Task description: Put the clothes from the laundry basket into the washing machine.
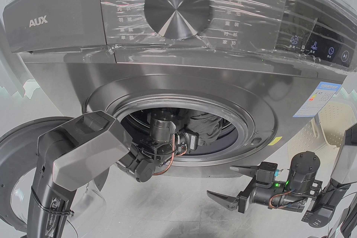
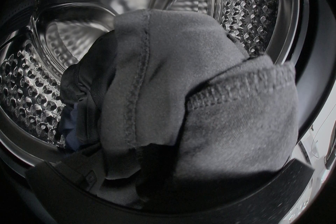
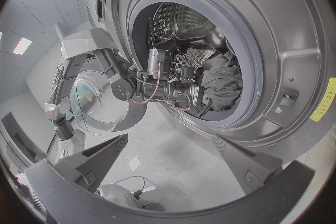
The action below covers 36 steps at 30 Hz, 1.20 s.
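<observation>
The washing machine (image 1: pixel 208 90) stands with its round door opening facing me. My left gripper (image 3: pixel 204 99) is inside the drum (image 2: pixel 245 0), just past the rim. It is closing on a bunched grey garment (image 2: pixel 196 95) that drapes over its fingers and hides them. The same grey garment (image 1: pixel 208 124) lies at the drum mouth, also seen from the right wrist (image 3: pixel 224 81). My right gripper (image 1: pixel 227 183) hangs open and empty outside the machine, below and to the right of the opening, above the floor. The cream perforated laundry basket (image 1: pixel 334 123) stands right of the machine.
The machine's glass door (image 1: pixel 15 160) is swung open to the left, behind my left arm. The grey rubber seal (image 3: pixel 252 60) rings the opening. A door latch (image 3: pixel 288 98) sits on the front panel. Pale floor (image 1: pixel 167 205) lies bare below the opening.
</observation>
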Available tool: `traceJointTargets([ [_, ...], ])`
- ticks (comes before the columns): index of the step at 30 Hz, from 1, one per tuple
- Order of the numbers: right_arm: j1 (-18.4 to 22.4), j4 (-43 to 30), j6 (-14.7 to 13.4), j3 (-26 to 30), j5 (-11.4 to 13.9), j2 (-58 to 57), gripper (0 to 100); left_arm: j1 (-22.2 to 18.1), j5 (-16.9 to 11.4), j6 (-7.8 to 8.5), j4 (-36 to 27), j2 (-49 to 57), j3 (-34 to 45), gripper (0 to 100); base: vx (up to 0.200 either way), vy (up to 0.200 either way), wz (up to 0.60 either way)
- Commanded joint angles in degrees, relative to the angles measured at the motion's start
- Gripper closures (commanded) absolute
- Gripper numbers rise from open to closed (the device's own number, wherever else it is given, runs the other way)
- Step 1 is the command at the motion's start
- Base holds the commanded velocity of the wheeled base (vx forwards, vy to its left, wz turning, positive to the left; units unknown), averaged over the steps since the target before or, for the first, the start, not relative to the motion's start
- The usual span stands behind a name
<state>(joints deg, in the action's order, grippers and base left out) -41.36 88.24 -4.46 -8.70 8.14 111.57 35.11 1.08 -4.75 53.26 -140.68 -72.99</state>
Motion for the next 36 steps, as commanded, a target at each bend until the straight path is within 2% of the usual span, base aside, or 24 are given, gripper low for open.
traceJointTargets([
  [1,-0.03,0.01,-0.02,-0.08,0.03,0.14,0,-0.39,0.06,0.54,-1.14,-1.26,-0.05,100,0.000,0.000,0.00],
  [6,-0.03,0.01,-0.02,-0.08,0.03,0.23,0,-0.83,0.23,0.80,-1.93,-3.02,-3.48,100,0.000,0.000,0.00],
  [8,-0.03,0.01,-0.02,-0.08,0.03,0.23,0,-1.45,1.46,0.36,-2.02,-5.22,-9.72,100,0.000,0.000,0.00],
  [11,-0.03,0.01,-0.02,-0.08,0.03,0.23,0,-2.41,3.57,0.10,-1.84,-7.33,-14.73,100,0.000,0.000,0.00],
  [16,0.05,0.01,-0.11,-0.26,0.03,0.23,0,-3.73,7.00,-1.31,-0.97,-11.64,-25.80,100,0.000,0.000,0.00],
  [17,0.05,0.01,-0.11,-0.26,0.03,0.23,0,-3.73,7.00,-1.31,-0.97,-11.64,-25.80,100,0.000,0.000,0.00],
  [18,0.05,0.01,-0.02,-0.35,0.03,0.23,0,-4.35,8.76,-1.57,-0.79,-14.18,-32.66,100,0.000,0.000,0.00],
  [21,0.05,0.01,-0.11,-0.44,0.03,0.23,0,-4.79,10.43,-1.57,-0.97,-17.26,-40.75,100,0.000,0.000,0.00],
  [29,0.05,0.01,-0.02,-0.52,0.03,0.23,0,-4.96,11.04,-1.57,-0.53,-18.31,-41.61,100,0.000,0.000,0.00],
  [30,0.05,0.01,-0.11,-0.52,0.03,0.23,0,-4.96,11.13,-1.57,-0.44,-18.31,-41.61,0,0.000,0.000,0.00],
  [36,0.14,0.01,-0.11,-0.52,0.03,0.14,0,-4.35,11.13,-1.66,-0.53,-17.08,-40.48,0,0.000,0.000,0.00],
])
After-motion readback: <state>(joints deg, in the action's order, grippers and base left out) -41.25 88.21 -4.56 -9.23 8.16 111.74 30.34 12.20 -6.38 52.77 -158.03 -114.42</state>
